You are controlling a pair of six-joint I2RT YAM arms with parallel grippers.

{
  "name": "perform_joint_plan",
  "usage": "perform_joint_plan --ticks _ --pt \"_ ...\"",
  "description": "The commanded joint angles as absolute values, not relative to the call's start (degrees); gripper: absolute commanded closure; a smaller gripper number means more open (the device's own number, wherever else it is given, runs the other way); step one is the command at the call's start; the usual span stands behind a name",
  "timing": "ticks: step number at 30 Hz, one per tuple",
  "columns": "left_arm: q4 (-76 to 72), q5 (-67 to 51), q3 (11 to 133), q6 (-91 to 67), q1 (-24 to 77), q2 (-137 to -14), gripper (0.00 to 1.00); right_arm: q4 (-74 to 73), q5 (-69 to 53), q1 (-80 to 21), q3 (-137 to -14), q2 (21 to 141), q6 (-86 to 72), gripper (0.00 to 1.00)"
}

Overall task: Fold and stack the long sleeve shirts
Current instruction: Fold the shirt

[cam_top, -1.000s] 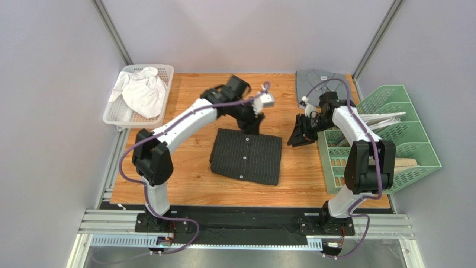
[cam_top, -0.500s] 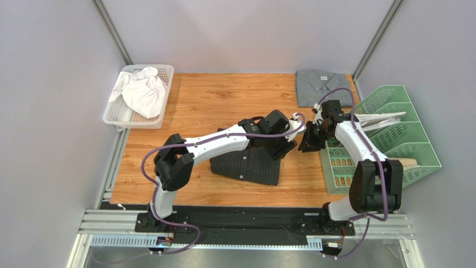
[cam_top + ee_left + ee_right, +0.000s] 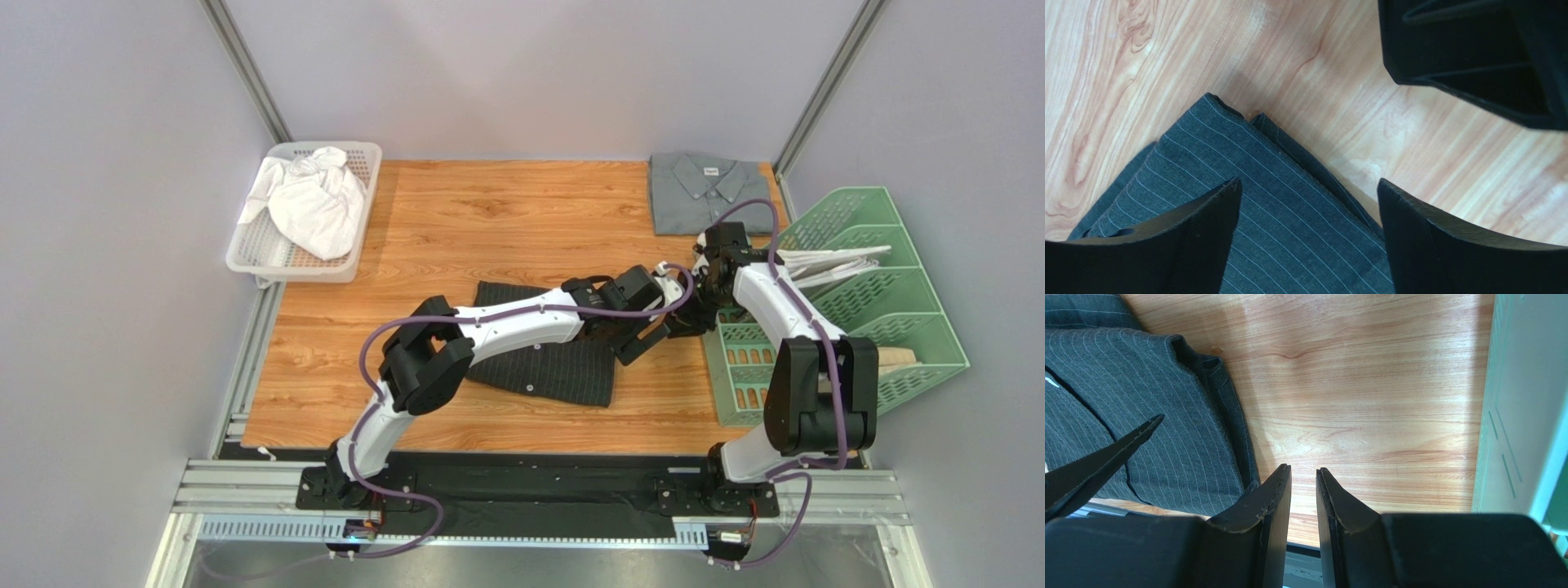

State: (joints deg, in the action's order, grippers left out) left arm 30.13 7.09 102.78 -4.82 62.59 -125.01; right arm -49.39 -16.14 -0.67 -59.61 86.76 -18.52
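A pale wood-grain counter [image 3: 491,221] fills a booth with plain grey walls.

In the left wrist view, the left gripper [image 3: 1308,184] has its matte black, wedge-shaped fingers [image 3: 1168,245] spread wide and holding nothing. They straddle a folded corner of the black pinstriped shirt [image 3: 1303,245], whose layered edges come to a point on the wood near the middle of the frame. Whether the fingers touch the cloth cannot be told.

In the right wrist view, the right gripper [image 3: 1303,471] has its fingers [image 3: 1260,514] drawn almost together, with only a thin slit between them and nothing in it. They hang over bare wood just right of the shirt's stacked edge.

From above, both grippers meet at the right edge of the pinstriped shirt. It lies folded into a flat rectangle at the centre of the frame, partly under the left arm. The grey shirt [image 3: 705,190] lies folded, collar showing, at the counter's upper right corner, well apart.

A green slatted plastic rack [image 3: 883,294] stands along the right edge. A white mesh basket [image 3: 301,263] at the upper left holds crumpled white cloth [image 3: 313,196].
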Motion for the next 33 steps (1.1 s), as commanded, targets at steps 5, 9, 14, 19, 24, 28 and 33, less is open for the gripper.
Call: perform_joint_plan --ticks 5,9,14,19,24,28,33 --pt "34.0 12.7 105.9 -6.1 63.3 -127.4 0.34 -48.0 -17.9 -0.5 -61.1 87.6 -20.4 0.72" --pt "35.0 11.0 105.5 -6.9 63.3 -127.6 0.31 -47.9 -18.3 -0.5 -61.3 88.1 -20.3 0.72" --pt "34.9 11.2 105.5 -7.6 63.2 -127.8 0.35 -47.8 -18.7 -0.5 -60.7 87.7 -20.2 0.72" --pt "36.4 10.7 105.6 -8.3 62.1 -127.2 0.72 -47.2 -20.7 -0.5 -59.9 87.7 -20.2 0.73" --pt "38.0 7.6 106.5 -9.3 60.6 -125.9 1.00 -45.6 -25.9 -0.5 -58.8 88.2 -20.4 0.73" --pt "37.9 5.1 105.8 -10.6 59.2 -123.1 1.00 -42.9 -32.2 -0.5 -57.3 88.9 -20.2 0.73" --pt "37.2 2.6 103.9 -12.1 58.1 -120.1 1.00 -39.6 -38.9 -1.1 -56.6 91.0 -20.4 0.76"
